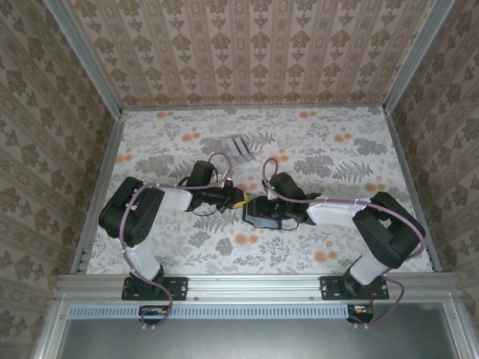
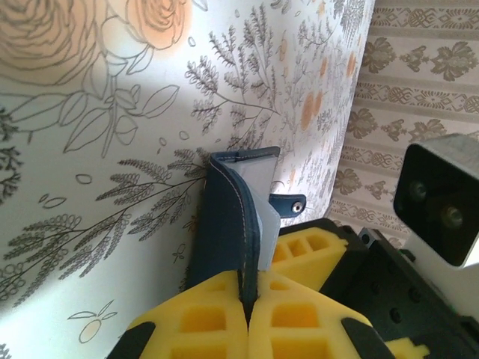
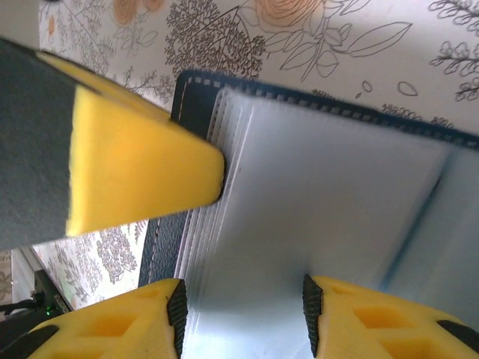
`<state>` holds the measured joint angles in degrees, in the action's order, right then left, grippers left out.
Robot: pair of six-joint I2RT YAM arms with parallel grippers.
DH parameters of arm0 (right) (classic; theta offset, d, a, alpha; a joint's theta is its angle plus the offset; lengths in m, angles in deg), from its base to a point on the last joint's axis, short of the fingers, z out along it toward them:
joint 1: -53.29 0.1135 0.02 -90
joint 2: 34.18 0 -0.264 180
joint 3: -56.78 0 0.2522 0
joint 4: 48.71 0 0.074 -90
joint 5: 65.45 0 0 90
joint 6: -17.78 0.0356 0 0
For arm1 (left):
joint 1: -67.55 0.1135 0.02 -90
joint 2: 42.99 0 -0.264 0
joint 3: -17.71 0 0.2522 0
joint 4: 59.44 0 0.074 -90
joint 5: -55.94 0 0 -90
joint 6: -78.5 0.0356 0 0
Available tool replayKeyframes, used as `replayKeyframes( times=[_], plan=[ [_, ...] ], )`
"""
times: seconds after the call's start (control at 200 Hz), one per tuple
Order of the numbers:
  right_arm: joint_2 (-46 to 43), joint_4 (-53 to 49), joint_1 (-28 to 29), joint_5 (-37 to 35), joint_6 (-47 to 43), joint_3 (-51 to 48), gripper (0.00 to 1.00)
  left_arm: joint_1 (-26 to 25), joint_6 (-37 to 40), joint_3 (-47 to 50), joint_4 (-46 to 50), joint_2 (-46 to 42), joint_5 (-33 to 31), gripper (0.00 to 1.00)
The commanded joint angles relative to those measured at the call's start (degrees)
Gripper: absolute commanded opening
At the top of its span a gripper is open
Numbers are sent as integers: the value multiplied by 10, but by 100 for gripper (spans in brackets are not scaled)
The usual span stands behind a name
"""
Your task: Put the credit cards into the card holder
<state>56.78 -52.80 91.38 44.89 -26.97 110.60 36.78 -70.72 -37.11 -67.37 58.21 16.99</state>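
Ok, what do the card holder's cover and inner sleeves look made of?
The card holder cover: matte navy leather or faux leather, judging by the pale stitching along its edge. Its inner sleeves: thin frosted plastic, possibly vinyl; they look translucent, faintly glossy, and layered at the edge.

My card holder (image 2: 224, 217) is dark navy with pale stitching, its sleeves (image 3: 322, 194) frosted blue-white. My left gripper (image 2: 245, 295) is yellow. The table (image 1: 329, 149) is white with grey leaves, orange blooms.
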Motion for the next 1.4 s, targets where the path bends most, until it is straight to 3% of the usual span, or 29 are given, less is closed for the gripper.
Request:
replayKeyframes(
  times=[0.0, 0.18, 0.325, 0.7, 0.985, 1.245, 1.395],
  plan=[
    [19, 17, -3, 10, 5, -3, 48, -5, -19, 12, -37, -5, 11, 0],
    [24, 52, -3, 30, 19, -16, 58, -5, -22, 11, -42, -1, 11, 0],
    [26, 52, -3, 32, 16, -19, 58, -5, -29, 13, -51, 5, 11, 0],
    [35, 25, -3, 0, -1, -30, 52, -5, -83, 35, -138, 25, 15, 0],
    [5, -25, -4, -56, -28, -33, 38, -3, -65, 35, -118, 28, 18, 0],
    [-42, -61, -25, -113, -33, -52, 37, -3, -27, 32, -70, 29, 6, 0],
    [-84, -107, -38, -167, -30, -63, 40, -3, -9, 35, -54, 34, -8, 0]
  ],
)
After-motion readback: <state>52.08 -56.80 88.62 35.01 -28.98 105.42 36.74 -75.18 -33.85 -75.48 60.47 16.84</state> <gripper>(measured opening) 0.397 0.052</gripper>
